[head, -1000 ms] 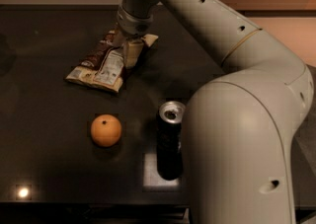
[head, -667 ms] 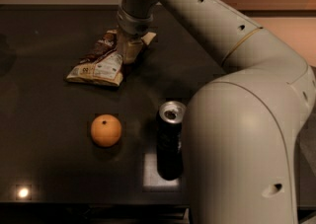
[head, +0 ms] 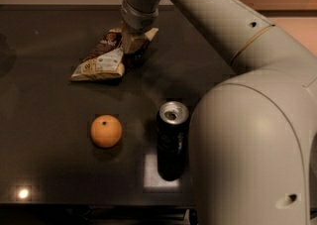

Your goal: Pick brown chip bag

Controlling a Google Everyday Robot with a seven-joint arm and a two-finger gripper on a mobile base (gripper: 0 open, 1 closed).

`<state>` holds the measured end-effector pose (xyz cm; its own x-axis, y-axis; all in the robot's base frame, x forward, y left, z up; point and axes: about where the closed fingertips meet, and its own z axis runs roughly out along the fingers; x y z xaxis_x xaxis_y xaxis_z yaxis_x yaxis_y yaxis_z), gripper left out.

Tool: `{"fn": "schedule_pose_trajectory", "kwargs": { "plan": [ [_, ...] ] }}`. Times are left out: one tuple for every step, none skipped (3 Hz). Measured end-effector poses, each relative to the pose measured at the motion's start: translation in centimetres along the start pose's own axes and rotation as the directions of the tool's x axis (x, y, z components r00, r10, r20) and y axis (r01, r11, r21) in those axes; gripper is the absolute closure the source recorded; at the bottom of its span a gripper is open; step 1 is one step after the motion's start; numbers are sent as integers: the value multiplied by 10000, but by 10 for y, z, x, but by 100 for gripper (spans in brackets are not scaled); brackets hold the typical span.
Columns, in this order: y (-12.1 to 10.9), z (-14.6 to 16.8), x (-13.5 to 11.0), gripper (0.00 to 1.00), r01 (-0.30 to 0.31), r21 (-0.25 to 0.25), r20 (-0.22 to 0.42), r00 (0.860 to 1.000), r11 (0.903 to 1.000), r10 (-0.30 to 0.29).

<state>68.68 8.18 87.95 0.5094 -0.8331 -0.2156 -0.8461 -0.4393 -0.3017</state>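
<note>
A dark, glossy surface (head: pixel 44 169) is filling most of the view, seen from above. The robot's pale grey arm (head: pixel 208 16) is rising from a large rounded shell (head: pixel 252 149) at 4 o'clock and sweeping across to 12 o'clock, where its wrist is pointing downward.

The end effector (head: pixel 131 43) is hanging at the bottom of that wrist, at about 11 o'clock from the middle of the view, and is touching the far right end of the brown chip bag (head: pixel 101 60). It is clamping the bag.

The brown chip bag is stretching from the end effector toward 8 o'clock, with its lower left end resting on the surface. A white label panel is facing up at that end. A cream corner is poking out at 2 o'clock from the end effector.

An orange (head: pixel 106 131) is sitting at 7 o'clock from the middle, well apart from the bag. A dark can (head: pixel 172 140) is standing upright at 3 o'clock from the orange, its silver top showing, just beside the robot's shell.
</note>
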Motion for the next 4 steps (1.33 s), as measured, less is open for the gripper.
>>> {"fn": "schedule_pose_trajectory", "kwargs": {
  "plan": [
    [0,-18,3,100,-202,202,146,9997,9996,199],
    [-1,-45,4,100,-253,471,377,9990,9986,235],
    [-1,-75,-2,100,-121,768,562,9984,9970,78],
    [-1,-105,-8,100,59,1050,597,9981,9945,-122]
  ]
}}
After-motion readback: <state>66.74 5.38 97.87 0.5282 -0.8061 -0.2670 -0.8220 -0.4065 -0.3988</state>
